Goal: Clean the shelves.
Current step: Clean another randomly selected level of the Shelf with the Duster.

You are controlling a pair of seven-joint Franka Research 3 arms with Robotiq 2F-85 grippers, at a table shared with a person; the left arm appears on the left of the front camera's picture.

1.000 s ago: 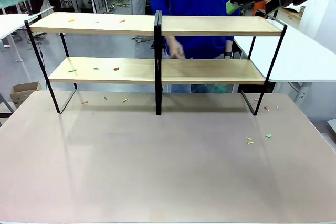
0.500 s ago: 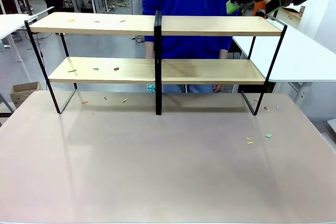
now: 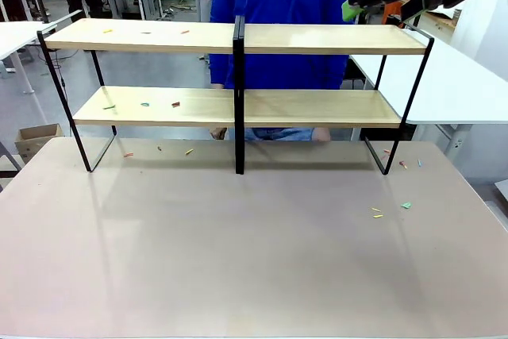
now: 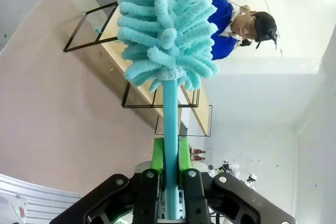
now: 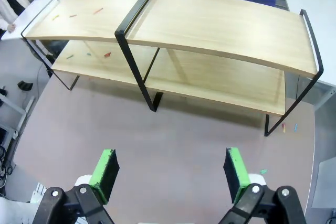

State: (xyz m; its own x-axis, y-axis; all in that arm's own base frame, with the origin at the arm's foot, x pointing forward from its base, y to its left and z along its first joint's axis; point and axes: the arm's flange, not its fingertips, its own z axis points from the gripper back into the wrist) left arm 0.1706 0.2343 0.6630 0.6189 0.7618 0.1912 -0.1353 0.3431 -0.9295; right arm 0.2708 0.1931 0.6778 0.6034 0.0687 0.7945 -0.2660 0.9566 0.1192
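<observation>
The shelves [image 3: 143,36] stand across the far half of the table: light wooden boards in a thin black frame with a central upright. Small coloured scraps [image 3: 175,104] lie on the left boards. In the left wrist view my left gripper [image 4: 169,153] is shut on the handle of a fluffy teal duster [image 4: 163,24], held high with the shelves [image 4: 142,85] beyond it. My right gripper [image 5: 170,174] is open with nothing in it and looks down on the shelves [image 5: 220,24] from above. In the front view the right gripper [image 3: 353,7] hovers over the top right board.
A person in blue [image 3: 286,5] stands behind the shelves with hands low near the table's far edge. A few scraps [image 3: 378,213] lie on the beige table [image 3: 238,267] at right and under the left shelf. White tables [image 3: 444,85] flank the scene; a cardboard box [image 3: 36,136] sits on the floor.
The teal duster that blurred across the front view's top left corner has left that view. The person's hand behind the shelves has dropped lower. The right gripper has stayed in place.
</observation>
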